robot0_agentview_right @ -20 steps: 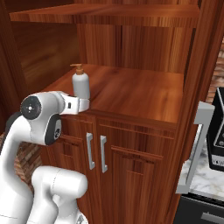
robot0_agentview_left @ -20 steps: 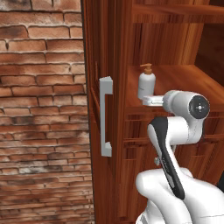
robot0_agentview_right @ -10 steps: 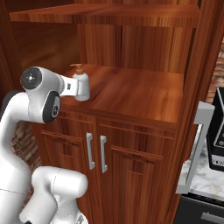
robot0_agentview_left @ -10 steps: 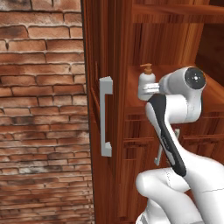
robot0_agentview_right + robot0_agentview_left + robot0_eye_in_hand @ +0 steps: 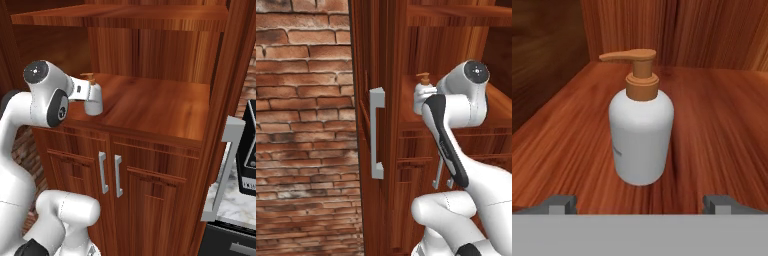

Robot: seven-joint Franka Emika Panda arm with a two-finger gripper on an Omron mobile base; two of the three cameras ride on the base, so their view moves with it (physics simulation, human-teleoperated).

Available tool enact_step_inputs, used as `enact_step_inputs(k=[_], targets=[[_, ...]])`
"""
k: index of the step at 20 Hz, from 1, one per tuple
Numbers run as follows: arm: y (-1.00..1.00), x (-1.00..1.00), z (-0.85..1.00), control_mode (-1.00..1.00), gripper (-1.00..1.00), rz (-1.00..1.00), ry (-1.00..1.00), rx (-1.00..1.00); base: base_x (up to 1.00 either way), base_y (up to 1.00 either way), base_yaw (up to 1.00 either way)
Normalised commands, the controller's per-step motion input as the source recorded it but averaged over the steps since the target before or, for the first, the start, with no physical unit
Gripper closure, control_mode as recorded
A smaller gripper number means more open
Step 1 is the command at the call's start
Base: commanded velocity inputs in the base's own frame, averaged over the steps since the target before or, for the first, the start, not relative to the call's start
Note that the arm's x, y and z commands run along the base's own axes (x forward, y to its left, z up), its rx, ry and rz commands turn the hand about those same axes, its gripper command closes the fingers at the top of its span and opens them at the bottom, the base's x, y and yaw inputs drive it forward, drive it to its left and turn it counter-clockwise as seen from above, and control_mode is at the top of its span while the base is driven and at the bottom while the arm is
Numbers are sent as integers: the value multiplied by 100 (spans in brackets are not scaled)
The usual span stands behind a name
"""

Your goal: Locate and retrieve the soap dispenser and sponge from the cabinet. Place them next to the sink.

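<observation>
Directly ahead stands the cabinet [image 5: 165, 115], a tall reddish-brown wooden unit with an open shelf niche above two narrow lower doors, each with a silver bar handle. A red brick wall [image 5: 303, 125] runs along its left side.

Next in size is the white robot arm, rising in front of the lower doors and bending forward so its hand reaches into the niche at shelf height.

On the wooden shelf, near its front left corner, stands the soap dispenser [image 5: 641, 137]. It is a small, rounded, pale bottle with a tan-orange pump top, upright, its long axis vertical. The pump spout points to the left in the hand view.

Smallest is the gripper [image 5: 641, 202], spread wide with nothing between its fingers. In the hand view the two fingertips [image 5: 562, 203] sit low at either side, and the bottle stands centred between them but a little beyond, not yet inside the gap. The bottle lies straight along the gripper's line of approach, so a short push forward would likely bring the fingers to either side of its body for a sideways pinch.
</observation>
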Motion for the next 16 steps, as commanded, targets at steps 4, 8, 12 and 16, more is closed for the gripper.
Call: enact_step_inputs(k=[4, 8, 12, 16], targets=[[0, 15, -9, -100, -100, 0, 0, -2, 0, 0, 0], [0, 28, -8, -100, -100, 0, 0, -2, 0, 0, 0], [0, 28, -10, -100, -100, 0, 0, -2, 0, 0, 0], [0, 27, -11, -100, -100, 0, -1, -2, 0, 0, 0]])
